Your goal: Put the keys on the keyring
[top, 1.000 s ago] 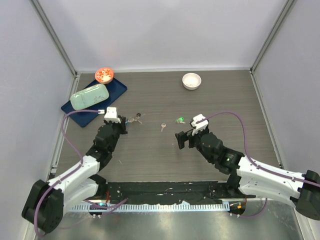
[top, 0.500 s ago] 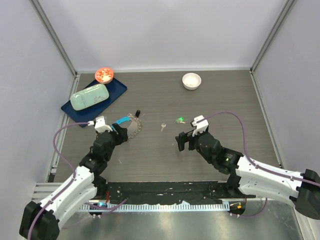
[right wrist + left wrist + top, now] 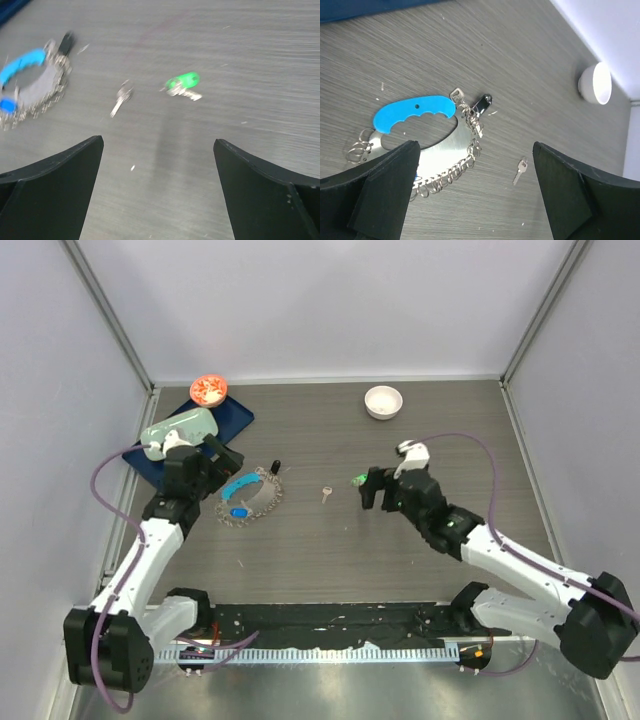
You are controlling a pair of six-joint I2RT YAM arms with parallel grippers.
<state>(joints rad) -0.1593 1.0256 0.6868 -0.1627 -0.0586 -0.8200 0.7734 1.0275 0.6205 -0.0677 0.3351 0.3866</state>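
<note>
Looking down on the tabletop (image 3: 400,550), we find the keyring (image 3: 247,497) lying flat left of centre, its light-blue strip (image 3: 415,111) curving along one side of the bead chain (image 3: 447,170). A black-headed key (image 3: 482,103) sits at the far end of the loop, against the chain, and a blue-headed key (image 3: 238,511) rests at its near edge. The silver key (image 3: 326,494) lies loose to the right, apart from the ring, with the green-headed key (image 3: 359,479) beyond it. Our left gripper (image 3: 205,470) hangs over the keyring's left side, fingers spread wide and empty. Our right gripper (image 3: 372,490) is close to the green-headed key, likewise wide apart and holding nothing. A white bowl (image 3: 383,401) stands at the far edge.
</note>
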